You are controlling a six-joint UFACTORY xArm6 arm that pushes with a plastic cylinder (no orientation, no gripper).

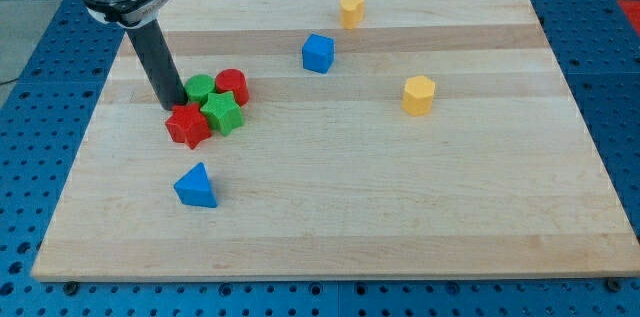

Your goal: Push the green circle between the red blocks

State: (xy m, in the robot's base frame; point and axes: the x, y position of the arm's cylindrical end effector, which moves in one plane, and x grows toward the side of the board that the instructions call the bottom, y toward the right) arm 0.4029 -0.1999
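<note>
Nearest the bottom edge sits a blue triangle (195, 187). Up-left, 4 blocks cluster: green circle (200, 87) touches red cylinder (232, 86), red star (188, 125) below, green star (224, 113) wedged between. My tip (172, 106) – no jaws – presses beside the circle's left, likely steering it. Being round, the circle has no long axis.

Bright, even overhead light; short soft shadows under blocks; sharp focus, no glare.
</note>
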